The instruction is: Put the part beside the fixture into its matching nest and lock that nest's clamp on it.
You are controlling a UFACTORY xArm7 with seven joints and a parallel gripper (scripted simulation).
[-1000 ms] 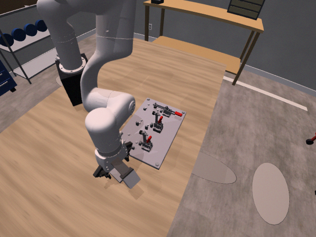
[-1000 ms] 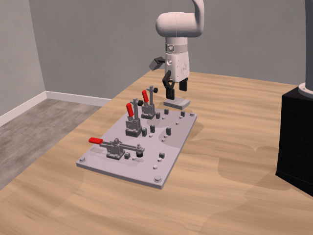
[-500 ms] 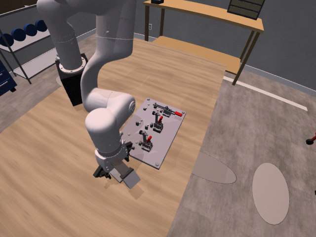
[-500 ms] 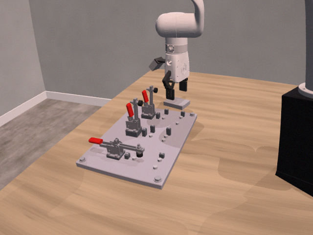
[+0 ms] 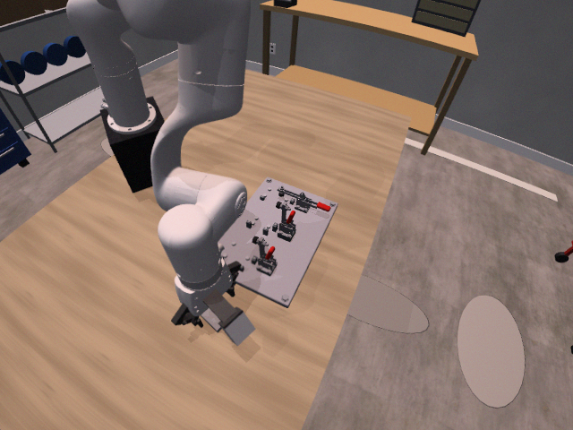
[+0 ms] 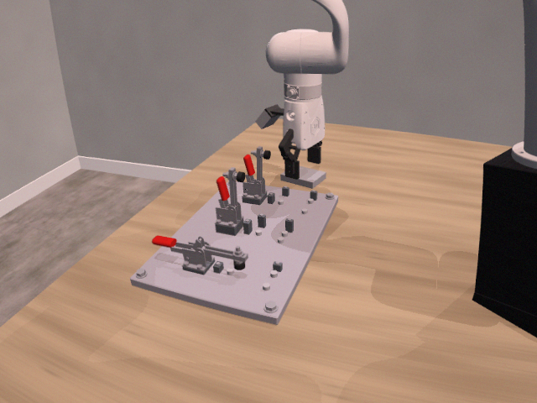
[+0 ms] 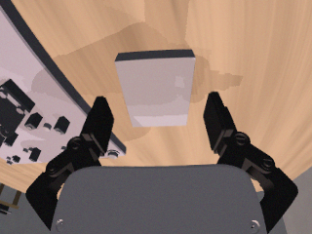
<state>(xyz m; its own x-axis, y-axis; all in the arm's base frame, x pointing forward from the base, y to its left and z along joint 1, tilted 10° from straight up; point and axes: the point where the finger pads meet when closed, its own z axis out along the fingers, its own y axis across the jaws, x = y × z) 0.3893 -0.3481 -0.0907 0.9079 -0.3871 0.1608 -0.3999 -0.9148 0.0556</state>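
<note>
Rectangular part lay off the fixture plate's end, under a wide-open claw

The rectangular part (image 5: 211, 320) (image 6: 304, 176) (image 7: 158, 93) lay flat on the worktop (image 5: 139, 370) (image 6: 390, 195) (image 7: 263, 39), just beside the fixture plate (image 5: 295, 272) (image 6: 208, 290) (image 7: 54, 93). Over it the claw (image 5: 215, 309) (image 6: 303, 168) (image 7: 157, 105) pointed down, spread wide, gripping nothing. On the plate, the near toggle clamp (image 5: 267, 264) (image 6: 254, 191) and middle toggle clamp (image 5: 286, 230) (image 6: 228, 218) had raised bars; the far toggle clamp's (image 5: 303, 203) (image 6: 198, 258) bar was down.

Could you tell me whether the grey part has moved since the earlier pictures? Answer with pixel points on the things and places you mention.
No, the grey part (image 5: 213, 320) (image 6: 302, 177) (image 7: 157, 93) shows no visible shift against the fixture plate (image 5: 295, 272) (image 6: 242, 277) (image 7: 29, 58).
</note>
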